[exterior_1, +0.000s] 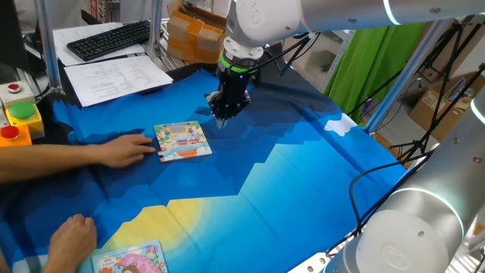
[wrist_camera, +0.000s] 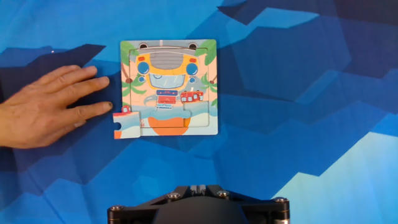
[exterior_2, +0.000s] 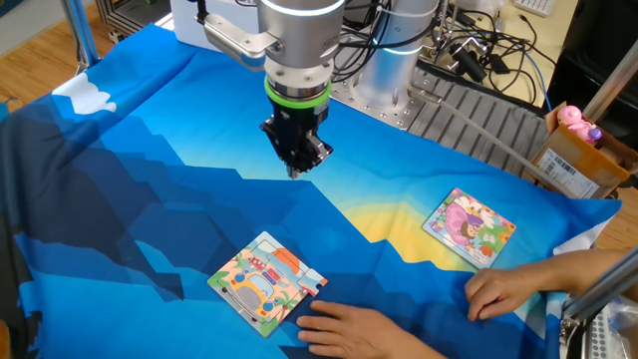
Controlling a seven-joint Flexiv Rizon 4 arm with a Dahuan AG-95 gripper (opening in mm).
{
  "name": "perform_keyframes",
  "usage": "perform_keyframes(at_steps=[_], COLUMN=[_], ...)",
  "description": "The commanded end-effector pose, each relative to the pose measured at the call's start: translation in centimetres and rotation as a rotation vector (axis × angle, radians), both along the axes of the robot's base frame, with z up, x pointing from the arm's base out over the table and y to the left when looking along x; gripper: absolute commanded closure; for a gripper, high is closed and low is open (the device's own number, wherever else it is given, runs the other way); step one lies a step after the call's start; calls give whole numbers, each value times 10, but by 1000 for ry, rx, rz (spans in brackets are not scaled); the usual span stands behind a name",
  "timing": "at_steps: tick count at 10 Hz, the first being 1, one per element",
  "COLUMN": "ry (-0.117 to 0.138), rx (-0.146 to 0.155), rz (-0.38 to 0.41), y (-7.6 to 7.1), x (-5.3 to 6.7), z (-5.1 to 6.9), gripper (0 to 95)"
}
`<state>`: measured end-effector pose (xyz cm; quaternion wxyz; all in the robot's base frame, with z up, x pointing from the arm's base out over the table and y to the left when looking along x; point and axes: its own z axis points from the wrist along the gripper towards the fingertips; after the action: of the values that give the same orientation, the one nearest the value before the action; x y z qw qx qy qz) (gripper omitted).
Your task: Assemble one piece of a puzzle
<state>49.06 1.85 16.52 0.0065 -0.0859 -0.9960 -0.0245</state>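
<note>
gripper (exterior_2: 295,165): hangs above the cloth, well clear of everything, carrying nothing. Fingers look drawn close together at the tip, and they are closed; the hand view shows only the housing.

puzzle (wrist_camera: 168,87): flat on the blue cloth (exterior_1: 303,182), toward the edge of the table where the person sits, near the middle of that side.

loose piece (wrist_camera: 128,123): at one corner of the puzzle, shifted outward so it overhangs the board's outline. I judge this is the one to seat.

hand (wrist_camera: 53,114): a person's hand flat on the cloth, fingertips just beside the loose piece and the puzzle's edge. A second hand (exterior_2: 518,283) rests further along the same edge.

other board (exterior_2: 469,225): the pinker picture, well apart toward a corner. Not my target.

risk, hand: the main one. Any descent onto that corner passes right by the fingers. I would hold until they withdraw.

risk, sliding: the board lies loose on cloth. A sideways push on the piece could drag the whole board instead of seating the tab, more so once the hand lets go.

risk, cloth: creased and soft; it could bunch under a push and tilt the board.

risk, grasp: the piece is thin and flat, so pinching it may slip or lift the board with it.
</note>
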Motion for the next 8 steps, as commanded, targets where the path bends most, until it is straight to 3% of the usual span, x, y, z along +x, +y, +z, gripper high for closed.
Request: perform_keyframes(at_steps=[1, 5, 8], ry=[2, 2, 3], rx=[3, 4, 11], rz=[-5, -17, -36], y=[2, 19, 34], x=[1, 3, 13], z=[-1, -11, -20], gripper=[950, 950, 950])
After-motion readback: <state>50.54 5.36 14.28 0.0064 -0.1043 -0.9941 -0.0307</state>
